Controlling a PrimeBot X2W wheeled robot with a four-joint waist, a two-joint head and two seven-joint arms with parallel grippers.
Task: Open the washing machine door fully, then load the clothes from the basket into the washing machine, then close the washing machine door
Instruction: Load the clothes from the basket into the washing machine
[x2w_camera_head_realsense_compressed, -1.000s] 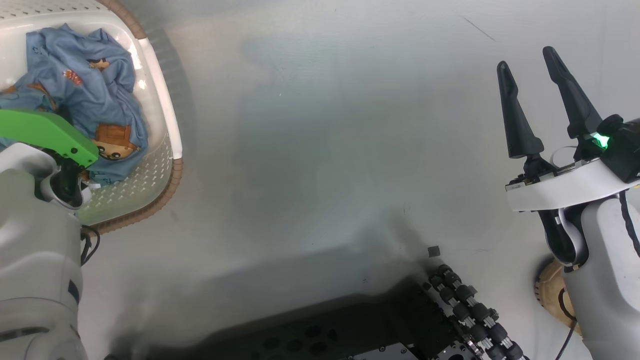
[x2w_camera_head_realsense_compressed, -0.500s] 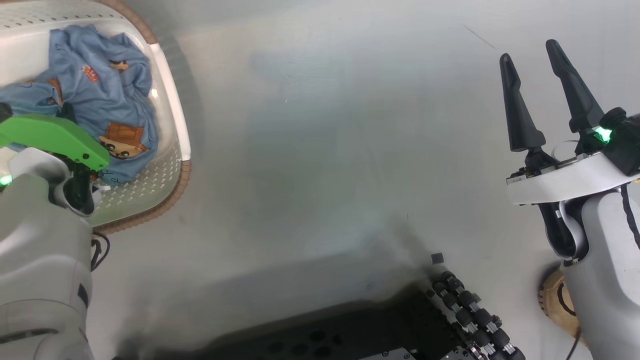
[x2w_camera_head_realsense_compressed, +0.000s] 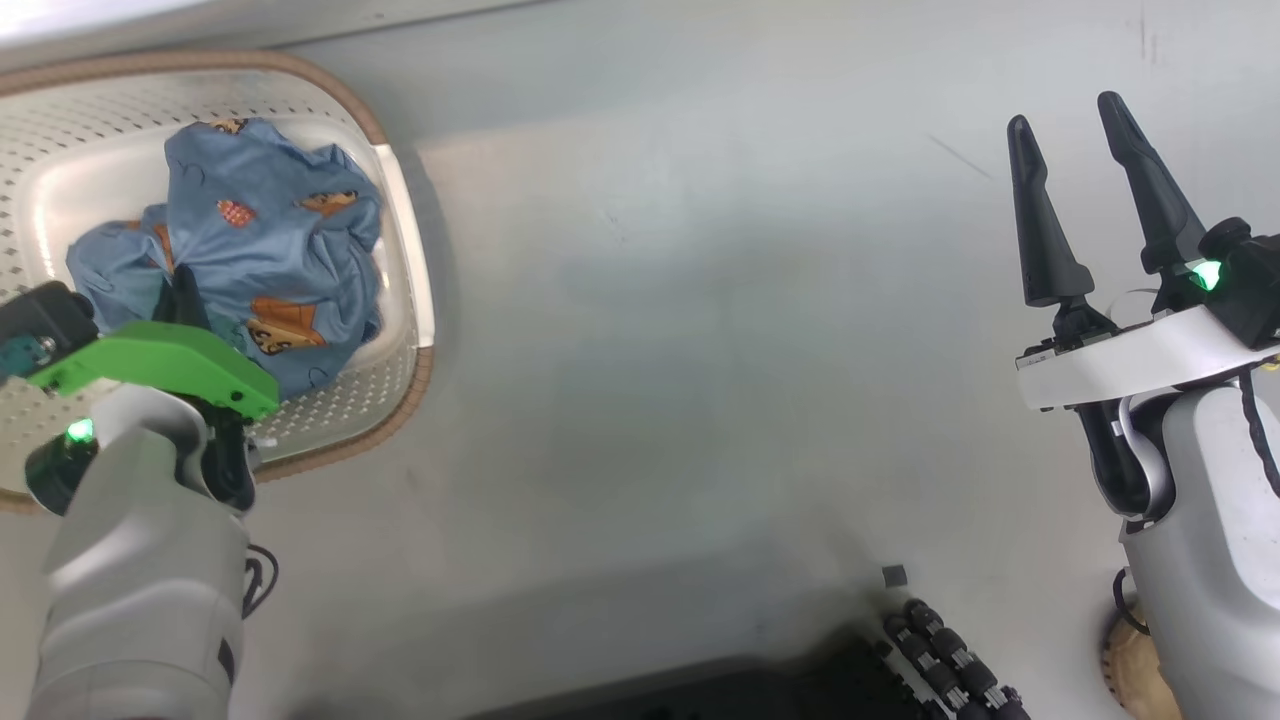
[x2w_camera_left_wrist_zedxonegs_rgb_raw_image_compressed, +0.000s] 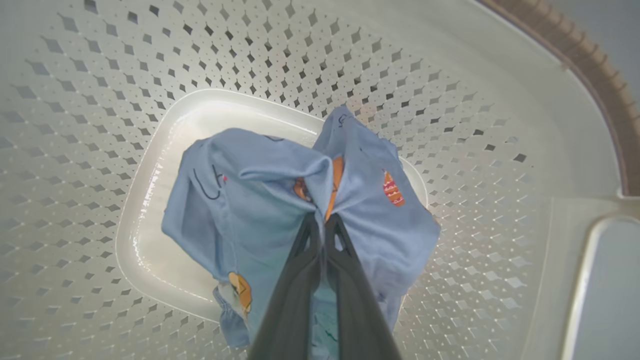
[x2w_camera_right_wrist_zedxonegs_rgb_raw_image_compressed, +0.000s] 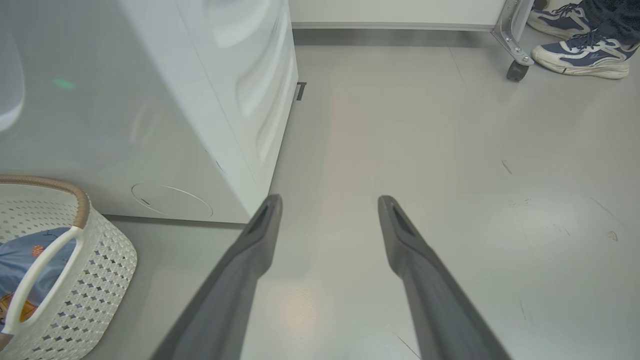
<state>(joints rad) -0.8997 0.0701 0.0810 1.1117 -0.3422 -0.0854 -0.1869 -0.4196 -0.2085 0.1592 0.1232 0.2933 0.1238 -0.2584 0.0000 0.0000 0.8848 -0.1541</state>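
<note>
The left end effector (x2w_camera_left_wrist_zedxonegs_rgb_raw_image_compressed: 322, 220) is clenched on a fold of the light-blue bear-printed clothes (x2w_camera_left_wrist_zedxonegs_rgb_raw_image_compressed: 250, 190); the clothes are bunched inside the cream perforated basket (x2w_camera_left_wrist_zedxonegs_rgb_raw_image_compressed: 450, 75); the basket stands on the grey floor (x2w_camera_right_wrist_zedxonegs_rgb_raw_image_compressed: 425, 140) just beside the white washing machine (x2w_camera_right_wrist_zedxonegs_rgb_raw_image_compressed: 150, 115); the right end effector (x2w_camera_right_wrist_zedxonegs_rgb_raw_image_compressed: 328, 200) hangs released over bare floor, fingers apart, holding nothing.

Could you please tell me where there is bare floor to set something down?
Bare floor stretches between the basket and the open right gripper; more lies beside the washing machine. Crowded: inside the basket, where the left gripper is shut on the clothes.
</note>
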